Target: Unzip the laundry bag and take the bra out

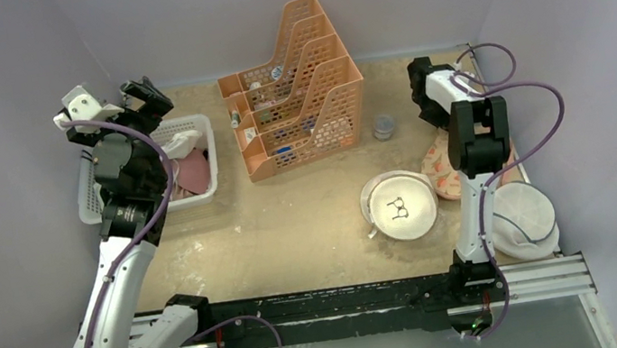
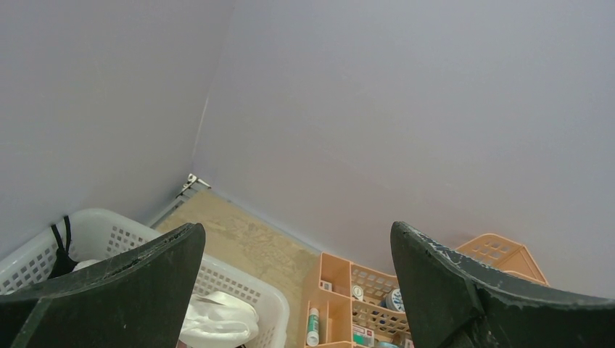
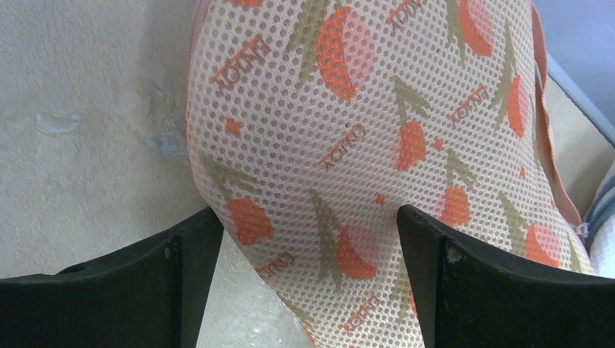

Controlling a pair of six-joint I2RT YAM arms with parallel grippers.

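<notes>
Your laundry bag lies at the right side of the table. It is peach mesh with an orange fruit print and pink trim along one edge; the zip's state cannot be told. Your right gripper points down just above it, jaws wide and holding nothing. Your left gripper is raised over the white basket, jaws wide and empty.
</notes>
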